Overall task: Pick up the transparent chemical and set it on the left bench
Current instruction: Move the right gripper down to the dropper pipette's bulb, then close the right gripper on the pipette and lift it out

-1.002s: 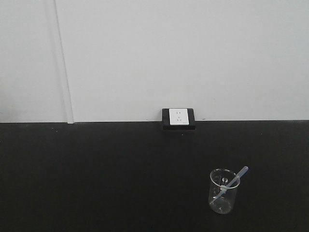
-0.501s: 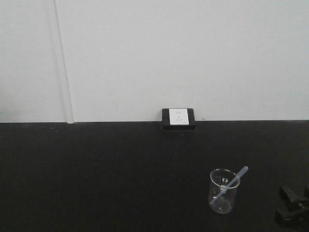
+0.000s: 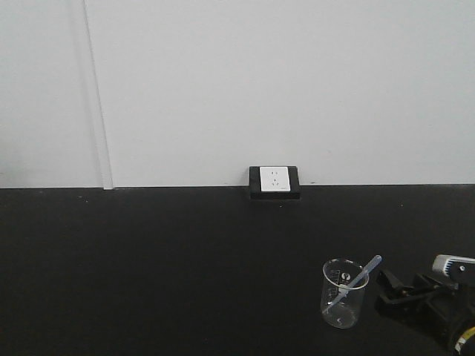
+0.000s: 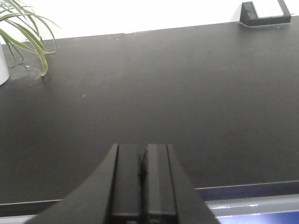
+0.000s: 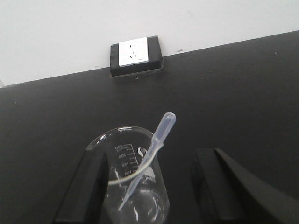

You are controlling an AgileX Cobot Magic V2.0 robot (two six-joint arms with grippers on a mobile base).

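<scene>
Black benchtop (image 3: 148, 259) fills the near half of the front view, meeting a white wall (image 3: 260, 89) at the far edge, where a white socket (image 3: 274, 180) sits in a black frame. Near the right end of the bench stands a clear glass beaker (image 3: 344, 295). The pipette (image 3: 358, 280) stands in it, tip down at the bottom and bulb up, leaning over the right rim and poking out above the glass.

The right gripper (image 3: 387, 291) sits low, just right of the beaker and pointing at it, with a thin gap to the glass. In its wrist view the two black fingers (image 5: 77, 191) are spread wide, and the beaker shows between them; the glass wall covers the pipette's lower part, and only the bulb end is free above the rim.

The left gripper (image 4: 142, 149) hovers over bare bench, pads pressed together on nothing. Far to its left, a green plant (image 4: 28, 32) droops over the bench.
</scene>
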